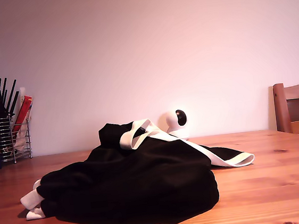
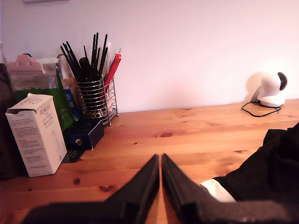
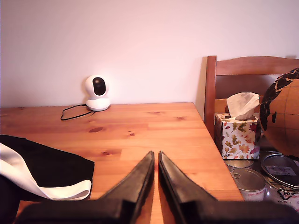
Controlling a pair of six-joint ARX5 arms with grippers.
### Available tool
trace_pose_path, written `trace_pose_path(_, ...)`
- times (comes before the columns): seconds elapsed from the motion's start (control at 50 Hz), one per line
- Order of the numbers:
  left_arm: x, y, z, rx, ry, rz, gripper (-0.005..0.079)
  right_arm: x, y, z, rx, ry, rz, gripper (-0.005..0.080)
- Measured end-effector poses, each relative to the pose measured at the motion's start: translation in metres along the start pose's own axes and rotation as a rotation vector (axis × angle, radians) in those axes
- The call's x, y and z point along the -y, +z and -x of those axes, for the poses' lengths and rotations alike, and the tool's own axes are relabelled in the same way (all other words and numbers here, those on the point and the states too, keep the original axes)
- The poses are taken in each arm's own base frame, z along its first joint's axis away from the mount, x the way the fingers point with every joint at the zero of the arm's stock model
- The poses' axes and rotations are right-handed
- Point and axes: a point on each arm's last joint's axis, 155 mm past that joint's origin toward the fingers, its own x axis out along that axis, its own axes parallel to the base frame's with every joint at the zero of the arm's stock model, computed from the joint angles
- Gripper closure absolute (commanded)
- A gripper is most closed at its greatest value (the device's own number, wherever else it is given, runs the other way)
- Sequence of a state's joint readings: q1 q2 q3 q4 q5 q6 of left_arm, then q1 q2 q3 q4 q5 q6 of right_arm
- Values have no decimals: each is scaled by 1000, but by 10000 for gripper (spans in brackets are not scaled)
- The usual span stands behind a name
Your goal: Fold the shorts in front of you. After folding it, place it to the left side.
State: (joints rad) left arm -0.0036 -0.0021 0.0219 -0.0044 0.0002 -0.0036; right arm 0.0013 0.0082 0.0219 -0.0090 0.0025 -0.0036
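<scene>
Shorts [image 1: 141,182] heaped centre of the exterior view: soft, limp, likely light; best pinched at white hem band [image 1: 224,159]; my first gripper [image 2: 160,161] and my second gripper [image 3: 156,157] both clenched, empty.

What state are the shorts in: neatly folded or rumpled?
Rumpled: the shorts lie heaped on the table, white bands twisted.

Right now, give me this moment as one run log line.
shorts: crumpled on table, unfolded | first gripper: shut, empty | second gripper: shut, empty | neither touching shorts
</scene>
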Motion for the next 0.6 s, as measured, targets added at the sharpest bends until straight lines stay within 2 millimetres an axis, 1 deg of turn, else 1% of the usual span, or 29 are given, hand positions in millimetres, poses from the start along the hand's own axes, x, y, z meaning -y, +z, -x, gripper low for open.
trace_pose_path(0.02,1,1,0,3,-6,0,762,-1,0,0,-2,5,-2,762)
trace_pose_path(0.04,8,3,0,19,-47,42,762,-7,-3,1,-18,29,-45,762)
trace_pose_path(0.06,19,6,0,37,-107,39,762,-14,-4,1,-34,56,-112,762)
trace_pose_path(0.08,27,8,2,33,-156,161,762,-22,-3,2,-37,87,-150,762)
trace_pose_path(0.12,31,11,2,39,-182,191,762,-32,1,4,-34,133,-172,762)
trace_pose_path(0.2,31,11,2,39,-183,195,762,-28,7,4,-19,116,-183,762)
trace_pose_path(0.36,33,11,3,41,-189,195,761,-27,8,4,-18,112,-184,762)
trace_pose_path(0.46,33,18,3,67,-192,192,762,-27,12,4,1,114,-187,762)
trace_pose_path(0.54,33,28,5,109,-201,193,762,-27,20,4,30,116,-189,762)
trace_pose_path(0.6,34,31,5,118,-207,210,762,-27,25,5,46,118,-192,762)
